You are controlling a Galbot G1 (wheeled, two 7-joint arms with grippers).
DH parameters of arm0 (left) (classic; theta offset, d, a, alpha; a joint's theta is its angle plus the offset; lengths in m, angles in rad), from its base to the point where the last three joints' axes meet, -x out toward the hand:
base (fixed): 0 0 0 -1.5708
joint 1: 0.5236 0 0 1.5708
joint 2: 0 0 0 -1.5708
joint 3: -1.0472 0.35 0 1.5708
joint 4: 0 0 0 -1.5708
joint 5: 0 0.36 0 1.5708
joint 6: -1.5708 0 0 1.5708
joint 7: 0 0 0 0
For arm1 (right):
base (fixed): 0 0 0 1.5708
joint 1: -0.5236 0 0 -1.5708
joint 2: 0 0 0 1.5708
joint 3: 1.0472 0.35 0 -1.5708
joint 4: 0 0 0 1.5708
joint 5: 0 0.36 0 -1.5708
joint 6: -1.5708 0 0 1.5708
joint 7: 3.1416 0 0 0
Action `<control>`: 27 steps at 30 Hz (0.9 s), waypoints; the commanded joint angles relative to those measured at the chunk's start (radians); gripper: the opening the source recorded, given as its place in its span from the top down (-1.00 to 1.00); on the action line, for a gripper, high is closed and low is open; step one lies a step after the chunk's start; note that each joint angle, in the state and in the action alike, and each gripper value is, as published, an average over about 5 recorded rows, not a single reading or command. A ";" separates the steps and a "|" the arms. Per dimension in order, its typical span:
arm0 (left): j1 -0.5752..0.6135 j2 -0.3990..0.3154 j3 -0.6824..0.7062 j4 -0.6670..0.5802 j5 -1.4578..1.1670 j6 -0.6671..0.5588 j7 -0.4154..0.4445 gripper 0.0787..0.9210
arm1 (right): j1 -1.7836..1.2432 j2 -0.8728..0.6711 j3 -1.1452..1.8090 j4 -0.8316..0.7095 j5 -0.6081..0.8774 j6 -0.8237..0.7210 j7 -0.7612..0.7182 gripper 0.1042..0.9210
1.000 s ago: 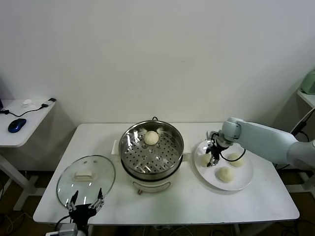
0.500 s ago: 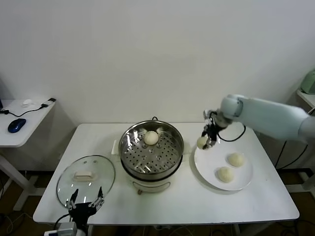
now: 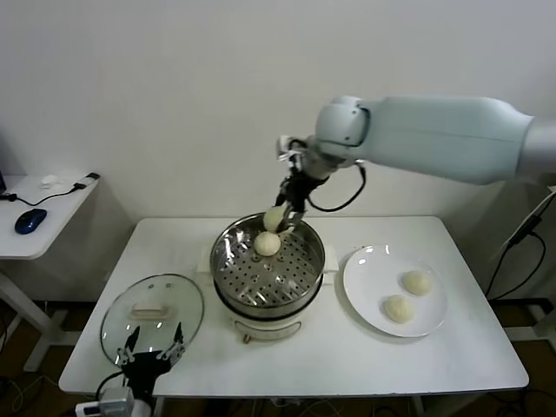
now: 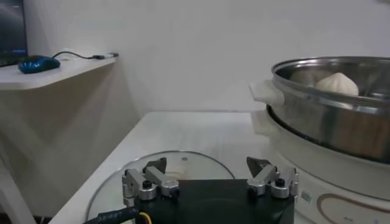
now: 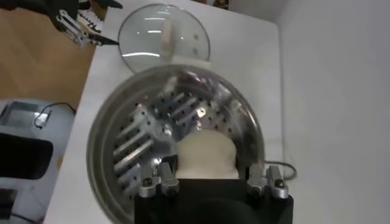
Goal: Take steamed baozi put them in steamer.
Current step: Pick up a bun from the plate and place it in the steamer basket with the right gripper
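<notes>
Idling at the table's seven o'clock edge, left gripper (image 3: 149,359) gaping; waiting at four o'clock, two buns (image 3: 407,295) on plate (image 3: 358,287); sitting in steamer (image 3: 268,265), one bun (image 3: 266,244); hovering above at twelve o'clock, right gripper (image 3: 281,218) clenching another bun (image 3: 274,218)

Right arm (image 3: 434,137): thick, smooth, pale grey-white casing, rounded ball-like joint at wrist end. Black cable looping loose under wrist. Right gripper (image 3: 287,211): slim black fingers; in right wrist view, black block body, two silver metal finger mounts with dark screw heads. Left gripper (image 3: 149,360): small, black, thin dark prongs, whitish box just below. In left wrist view: black flat body, silver knuckle brackets each side with round black screws, dark angular fingertips (image 4: 156,165), yellow-and-black wire at base.
</notes>
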 commanded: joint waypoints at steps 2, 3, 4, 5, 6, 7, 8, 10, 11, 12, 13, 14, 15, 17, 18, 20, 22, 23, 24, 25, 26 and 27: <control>0.000 0.004 -0.004 -0.006 -0.009 0.000 0.000 -0.77 | -0.208 0.159 0.021 -0.082 -0.042 -0.079 0.117 -0.30; 0.000 0.004 -0.004 -0.006 -0.009 0.001 0.000 -0.77 | -0.226 0.159 0.022 -0.097 -0.055 -0.077 0.120 -0.30; 0.000 0.005 -0.005 -0.005 -0.010 0.001 0.000 -0.77 | -0.242 0.160 0.025 -0.110 -0.064 -0.076 0.123 -0.30; -0.001 0.004 -0.006 -0.005 -0.010 0.001 0.000 -0.77 | -0.257 0.162 0.028 -0.124 -0.073 -0.074 0.126 -0.30; -0.002 0.003 -0.006 -0.005 -0.010 0.002 0.000 -0.77 | -0.270 0.164 0.031 -0.138 -0.079 -0.072 0.129 -0.30; -0.004 0.002 -0.006 -0.005 -0.010 0.004 0.001 -0.77 | -0.282 0.167 0.034 -0.153 -0.084 -0.070 0.133 -0.30; -0.005 0.001 -0.006 -0.004 -0.010 0.005 0.001 -0.77 | -0.295 0.171 0.038 -0.170 -0.087 -0.069 0.136 -0.30; -0.009 0.000 -0.004 -0.003 -0.010 0.007 0.001 -0.77 | -0.314 0.178 0.045 -0.197 -0.091 -0.066 0.138 -0.30; -0.012 -0.001 -0.004 -0.001 -0.010 0.009 0.001 -0.77 | -0.322 0.181 0.050 -0.210 -0.092 -0.065 0.139 -0.30; -0.014 -0.001 -0.003 0.000 -0.010 0.010 0.001 -0.77 | -0.329 0.184 0.055 -0.219 -0.092 -0.064 0.139 -0.30; -0.017 -0.002 -0.002 0.002 -0.009 0.011 0.001 -0.77 | -0.333 0.187 0.059 -0.225 -0.092 -0.064 0.139 -0.31; -0.019 -0.002 -0.001 0.004 -0.009 0.012 0.001 -0.77 | -0.337 0.189 0.062 -0.230 -0.091 -0.064 0.138 -0.31; -0.021 -0.003 0.000 0.004 -0.009 0.013 0.001 -0.77 | -0.338 0.191 0.064 -0.232 -0.091 -0.063 0.137 -0.31; -0.022 -0.003 0.001 0.006 -0.009 0.013 0.002 -0.77 | -0.338 0.193 0.066 -0.232 -0.092 -0.061 0.136 -0.31; -0.023 -0.003 0.001 0.007 -0.009 0.014 0.002 -0.77 | -0.336 0.193 0.068 -0.232 -0.092 -0.058 0.134 -0.32; -0.024 -0.004 0.001 0.009 -0.009 0.015 0.001 -0.77 | -0.331 0.188 0.076 -0.229 -0.096 -0.044 0.122 -0.36; -0.024 -0.004 0.001 0.010 -0.009 0.015 0.001 -0.77 | -0.316 0.176 0.081 -0.221 -0.107 -0.019 0.099 -0.46; -0.024 -0.004 0.001 0.010 -0.009 0.015 0.001 -0.77 | -0.303 0.167 0.081 -0.213 -0.114 -0.005 0.085 -0.52; -0.024 -0.005 0.001 0.010 -0.009 0.015 0.001 -0.77 | -0.287 0.156 0.079 -0.205 -0.123 0.012 0.069 -0.60; -0.025 -0.005 0.001 0.009 -0.009 0.015 0.001 -0.77 | -0.271 0.144 0.077 -0.197 -0.130 0.026 0.059 -0.65; -0.025 -0.006 0.001 0.009 -0.009 0.015 0.001 -0.77 | -0.248 0.127 0.075 -0.189 -0.136 0.044 0.041 -0.69; -0.026 -0.006 0.001 0.008 -0.009 0.016 0.001 -0.77 | -0.220 0.107 0.072 -0.181 -0.142 0.070 0.017 -0.73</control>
